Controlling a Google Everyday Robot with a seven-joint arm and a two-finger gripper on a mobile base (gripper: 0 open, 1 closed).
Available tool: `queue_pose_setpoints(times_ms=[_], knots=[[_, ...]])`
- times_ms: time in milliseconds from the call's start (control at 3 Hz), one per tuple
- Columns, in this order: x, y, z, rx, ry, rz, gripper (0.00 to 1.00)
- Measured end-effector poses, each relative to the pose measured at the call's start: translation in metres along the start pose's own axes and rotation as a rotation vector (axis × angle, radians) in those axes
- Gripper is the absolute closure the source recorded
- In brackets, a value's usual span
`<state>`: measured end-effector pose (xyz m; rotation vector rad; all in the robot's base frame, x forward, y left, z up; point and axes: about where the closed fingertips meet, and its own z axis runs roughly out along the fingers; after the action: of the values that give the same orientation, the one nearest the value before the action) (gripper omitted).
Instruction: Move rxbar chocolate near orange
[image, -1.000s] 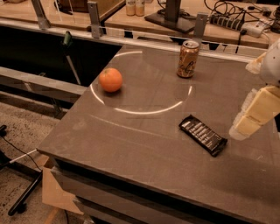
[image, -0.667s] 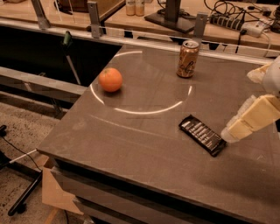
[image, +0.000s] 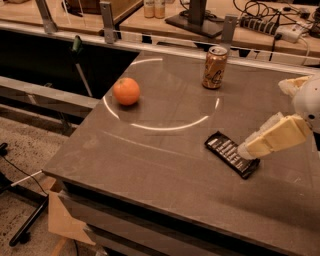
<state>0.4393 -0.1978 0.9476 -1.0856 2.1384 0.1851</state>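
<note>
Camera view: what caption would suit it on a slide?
Robot's tool at the right end of the rxbar chocolate on a grey table, orange far left, drink can behind.

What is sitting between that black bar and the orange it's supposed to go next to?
Nothing visible. Only bare table lies between the rxbar chocolate and the orange. The drink can stands farther back, off that path. The gripper is at the bar's end farthest from the orange.
</note>
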Motion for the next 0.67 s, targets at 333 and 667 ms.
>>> queue_pose_setpoints(times_ms=[333,667], knots=[[0.014,0.002,0.01,-0.007,0.006,0.099,0.0],[0.032,0.009,0.024,-0.025,-0.005,0.235,0.0]])
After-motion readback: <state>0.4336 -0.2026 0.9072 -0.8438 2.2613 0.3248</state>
